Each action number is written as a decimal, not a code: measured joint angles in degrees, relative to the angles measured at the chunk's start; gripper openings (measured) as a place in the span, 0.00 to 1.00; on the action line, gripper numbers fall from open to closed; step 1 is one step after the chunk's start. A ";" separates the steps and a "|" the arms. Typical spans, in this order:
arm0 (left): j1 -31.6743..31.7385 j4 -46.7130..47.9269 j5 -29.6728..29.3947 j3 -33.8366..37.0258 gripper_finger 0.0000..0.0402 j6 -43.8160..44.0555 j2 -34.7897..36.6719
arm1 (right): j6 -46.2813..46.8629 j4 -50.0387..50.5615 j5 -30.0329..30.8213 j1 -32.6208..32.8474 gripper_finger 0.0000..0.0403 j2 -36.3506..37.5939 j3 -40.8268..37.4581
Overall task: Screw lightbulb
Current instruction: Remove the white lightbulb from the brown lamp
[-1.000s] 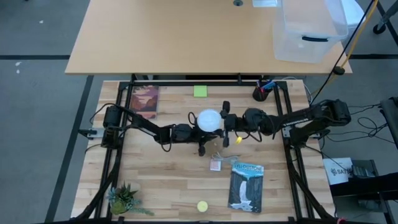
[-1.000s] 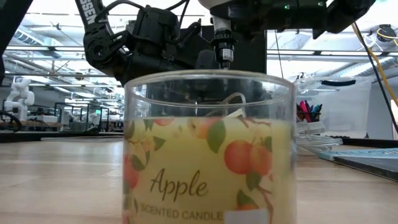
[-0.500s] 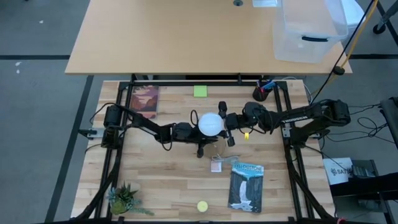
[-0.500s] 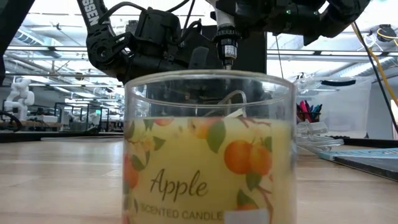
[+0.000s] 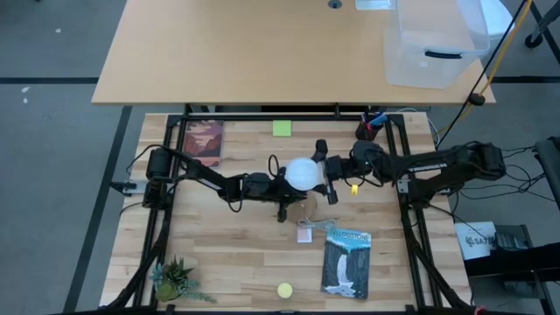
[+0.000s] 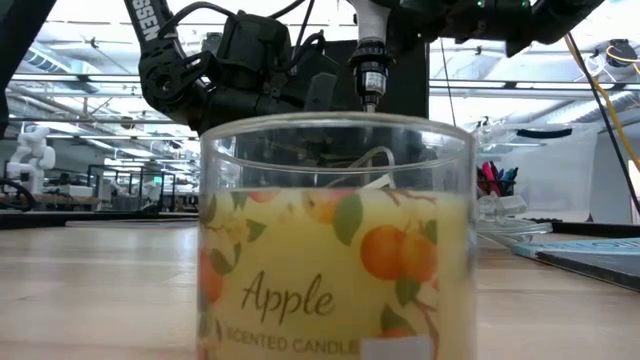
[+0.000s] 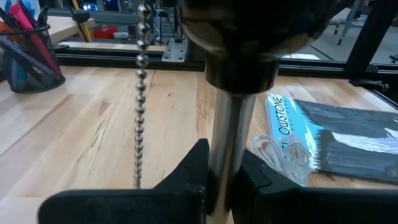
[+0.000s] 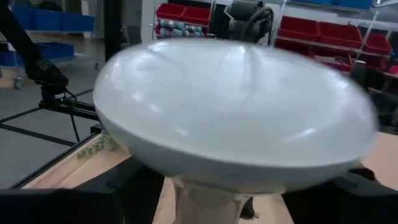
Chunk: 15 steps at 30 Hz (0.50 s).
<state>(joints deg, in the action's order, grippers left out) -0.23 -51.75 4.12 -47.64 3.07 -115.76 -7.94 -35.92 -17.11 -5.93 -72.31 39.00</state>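
Observation:
The lightbulb [image 5: 302,172], a white frosted globe, stands over the table's middle. Its neck [image 6: 370,78] sits in the lamp's dark socket, just above the candle's rim in the low view; the candle hides what is under it. My right gripper [image 5: 324,171] comes level from the table's right, with the globe [image 8: 230,112] between its fingers. My left gripper [image 5: 284,191] comes from the left and is shut on a lamp's metal stem [image 7: 231,130]. The stem stands upright under a dark socket [image 7: 249,31], from which a bead chain [image 7: 140,93] hangs. My left gripper pinches the metal stem's lower part [image 7: 229,177] between its two fingers, which point nearly level from the table's left and lie across it. The stem stands upright. My right gripper has the bulb's globe [image 8: 186,155] between its two fingers, level from the table's right. The bulb sits in the socket, neck down. The globe hides the places of contact.
An apple candle jar [image 6: 335,240] fills the front of the low view and stands near the table's near edge [image 5: 284,289]. A book [image 5: 346,261], a coiled clear cord with a plug, a second book [image 5: 203,140], a green note [image 5: 281,129], a pen cup [image 5: 368,129] and a plant [image 5: 175,280] lie around.
My right gripper has drawn a little toward the table's right edge, and the bulb has gone with it toward the right. The bulb's neck has stayed pointing down at about the same height.

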 joint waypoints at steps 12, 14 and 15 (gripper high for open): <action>0.00 -0.52 -1.22 -0.07 0.08 -0.01 0.02 | -0.42 9.62 2.63 0.80 0.67 6.67 -0.07; 0.00 -0.51 -1.26 -0.07 0.08 -0.19 0.02 | -0.22 9.60 2.52 1.35 0.67 6.68 -0.07; 0.00 -0.50 -1.25 -0.07 0.08 -0.24 0.02 | 0.36 9.57 2.54 1.56 0.67 6.70 -0.07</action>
<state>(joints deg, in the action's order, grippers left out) -0.23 -52.25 2.87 -47.70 2.83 -115.74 -7.58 -26.35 -14.57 -4.37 -65.60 38.94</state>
